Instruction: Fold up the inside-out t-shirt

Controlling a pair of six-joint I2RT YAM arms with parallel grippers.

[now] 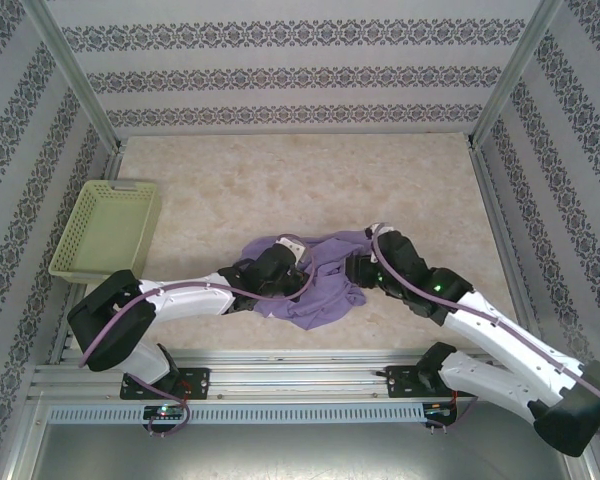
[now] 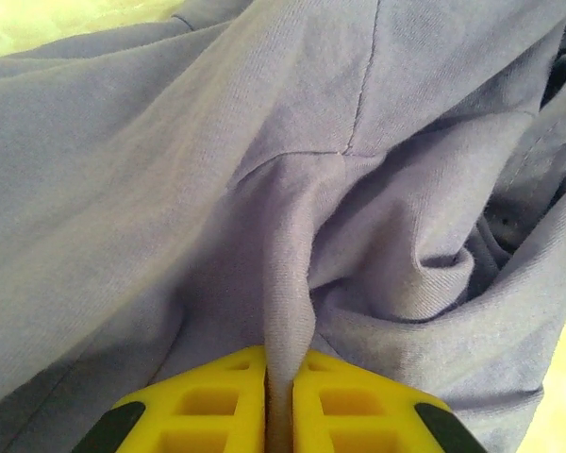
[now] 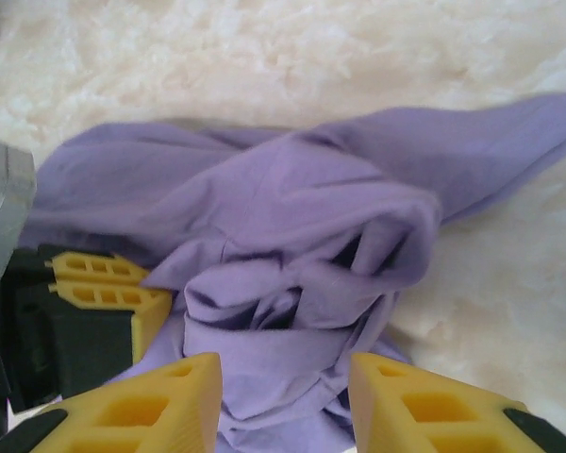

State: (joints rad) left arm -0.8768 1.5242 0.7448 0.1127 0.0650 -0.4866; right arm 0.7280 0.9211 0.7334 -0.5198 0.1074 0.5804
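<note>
The lavender-purple t-shirt (image 1: pixel 320 290) lies bunched in a rumpled heap on the counter (image 1: pixel 280 180), toward the near middle, between the ends of the two arms. Its cloth is gathered into deep folds and creases rather than spread flat, and one flap trails out toward the far right of the heap in the right wrist view. No lettering shows on the faces that are turned up. A stitched seam runs across the cloth in the left wrist view.

The left gripper (image 2: pixel 279 377) is closed on the t-shirt: a thin ridge of fabric stands pinched between its two yellow fingers, and the cloth is drawn up into a fold from that pinch. It meets the heap from the left side.

The right gripper (image 3: pixel 283 382) comes in from the right, its yellow fingers standing well apart with a bunched part of the t-shirt lying between them, not clamped.

A yellow-green basket (image 1: pixel 105 232) sits at the left edge of the counter, well apart from the t-shirt.
</note>
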